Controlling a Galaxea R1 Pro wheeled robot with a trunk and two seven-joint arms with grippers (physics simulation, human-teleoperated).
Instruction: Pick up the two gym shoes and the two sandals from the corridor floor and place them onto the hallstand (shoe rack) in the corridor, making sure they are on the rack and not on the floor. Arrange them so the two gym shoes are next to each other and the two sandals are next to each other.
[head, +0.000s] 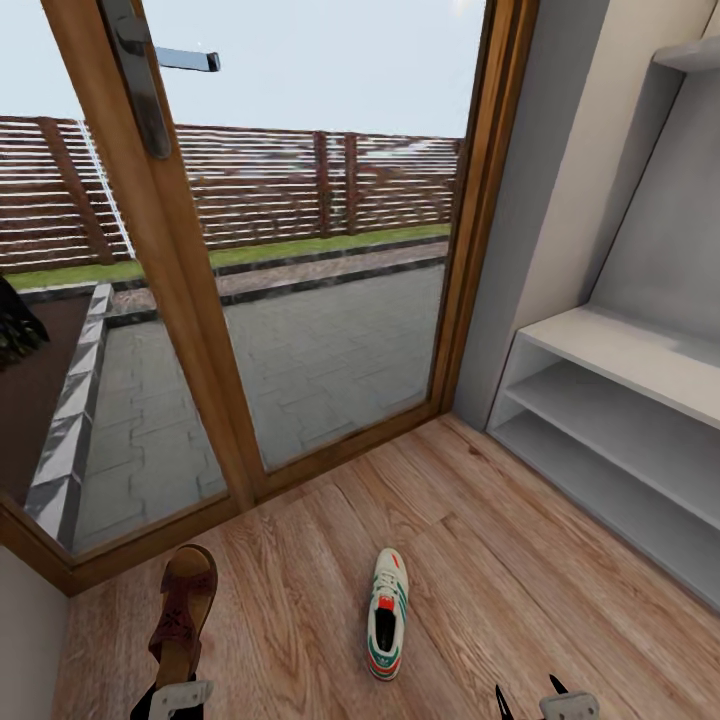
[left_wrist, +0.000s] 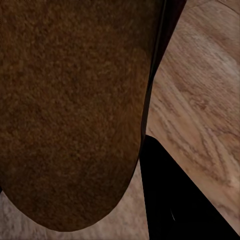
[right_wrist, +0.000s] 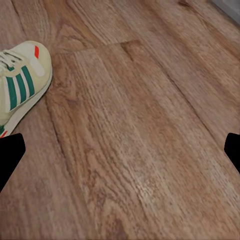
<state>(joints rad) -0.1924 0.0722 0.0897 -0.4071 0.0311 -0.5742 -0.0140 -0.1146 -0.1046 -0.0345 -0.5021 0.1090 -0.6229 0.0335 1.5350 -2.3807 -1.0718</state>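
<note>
A dark brown sandal (head: 185, 605) shows at the lower left of the head view, toe towards the glass door, over the corridor floor (head: 300, 590). My left gripper (head: 176, 692) is at its heel and shut on it. In the left wrist view the sandal (left_wrist: 70, 110) is very close, with one black finger (left_wrist: 185, 200) pressed against its edge. A white gym shoe (head: 388, 612) with green stripes lies on the planks to the right; its toe shows in the right wrist view (right_wrist: 22, 82). My right gripper (head: 528, 697) hovers open right of it, nothing between its fingers. The hallstand (head: 640, 350) stands at the right.
A wood-framed glass door (head: 330, 300) closes the corridor ahead, with a paved yard and fence outside. A grey wall (head: 560, 200) meets the hallstand's end. Bare planks lie between the gym shoe and the hallstand's open shelves (head: 610, 440).
</note>
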